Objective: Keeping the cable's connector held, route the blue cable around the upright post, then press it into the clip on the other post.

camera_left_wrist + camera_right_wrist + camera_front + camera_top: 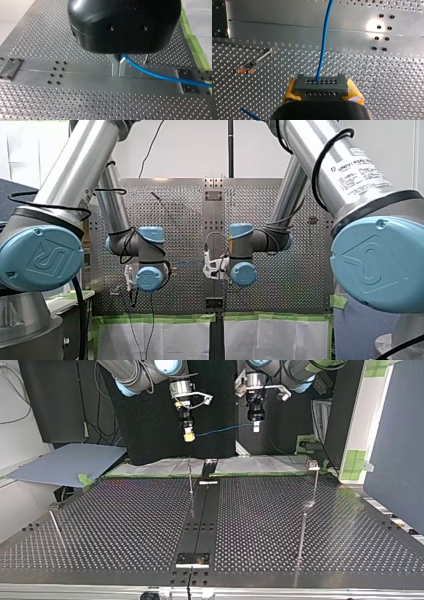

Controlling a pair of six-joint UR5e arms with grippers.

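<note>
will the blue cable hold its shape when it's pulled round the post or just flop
Likely flexible, not limp: the blue cable spans between my right hand and my left hand in a gentle curve without drooping far. Probably light, being thin beside its connector. It should bend easily when pulled sideways.

Grey connector [321, 87], block-shaped with two rows of small holes, clamped level in my right tool [189, 435] high above the tabletop [125, 520]. Thin blue cable [225, 429] leaving the connector's face, stretched nearly straight through the air. Slim upright post [190, 477] standing below the connector; clip [313, 464] topping a second post [316, 485], well aside of the connector.
</note>
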